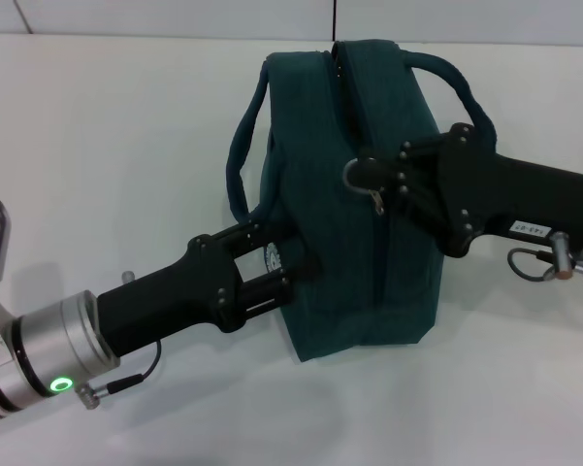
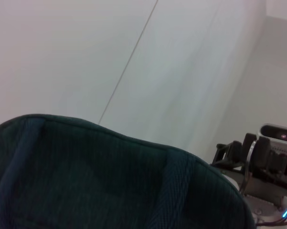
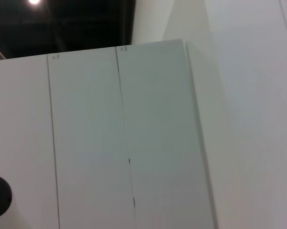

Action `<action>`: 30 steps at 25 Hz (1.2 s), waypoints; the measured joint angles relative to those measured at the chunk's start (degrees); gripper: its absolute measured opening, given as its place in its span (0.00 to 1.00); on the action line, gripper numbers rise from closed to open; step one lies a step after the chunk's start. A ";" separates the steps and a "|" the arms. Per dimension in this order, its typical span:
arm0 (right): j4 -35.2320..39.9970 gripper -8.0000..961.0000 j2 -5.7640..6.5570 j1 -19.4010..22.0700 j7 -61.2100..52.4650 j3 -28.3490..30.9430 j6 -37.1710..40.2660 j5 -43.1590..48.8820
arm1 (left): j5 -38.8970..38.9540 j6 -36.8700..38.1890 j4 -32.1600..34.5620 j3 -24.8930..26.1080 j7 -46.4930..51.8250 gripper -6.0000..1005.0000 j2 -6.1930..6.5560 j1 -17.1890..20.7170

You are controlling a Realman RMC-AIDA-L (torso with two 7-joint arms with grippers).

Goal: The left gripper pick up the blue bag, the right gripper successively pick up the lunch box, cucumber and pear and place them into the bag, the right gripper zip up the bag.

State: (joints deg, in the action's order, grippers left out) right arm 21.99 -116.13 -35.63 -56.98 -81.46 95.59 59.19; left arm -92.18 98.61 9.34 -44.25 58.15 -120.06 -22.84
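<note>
Teal fabric of the blue bag (image 1: 354, 223) is pinched by my left gripper (image 1: 289, 264) to steady it while my right gripper (image 1: 383, 186) clamps its zipper ring (image 1: 361, 175).

The blue bag (image 2: 110, 181) fills the view beneath white wall panels (image 2: 133, 57).

Blue bag (image 1: 344, 194) upright on white table, teal fabric, zipper mostly shut, ring pull mid-top, handles splayed.

A white table (image 1: 97, 146) beside white wall panels (image 3: 133, 143).
</note>
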 joint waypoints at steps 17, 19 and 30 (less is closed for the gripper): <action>-0.40 0.03 -0.06 -1.98 3.31 -0.65 -6.76 -2.23 | -1.66 2.74 3.82 -0.21 6.35 0.68 0.56 0.91; -0.44 0.03 -0.05 -2.20 4.06 -1.79 -6.91 -3.66 | -1.87 2.75 3.29 -0.21 6.52 0.69 0.41 0.87; -0.06 0.03 -0.06 -1.65 5.83 -4.12 -3.96 -8.89 | 0.32 -2.13 -2.05 0.32 3.18 0.68 -0.25 -1.05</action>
State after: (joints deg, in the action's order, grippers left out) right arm 21.93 -116.19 -37.28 -51.15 -85.58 91.62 50.30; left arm -91.86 96.48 7.29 -43.93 61.33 -120.31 -23.90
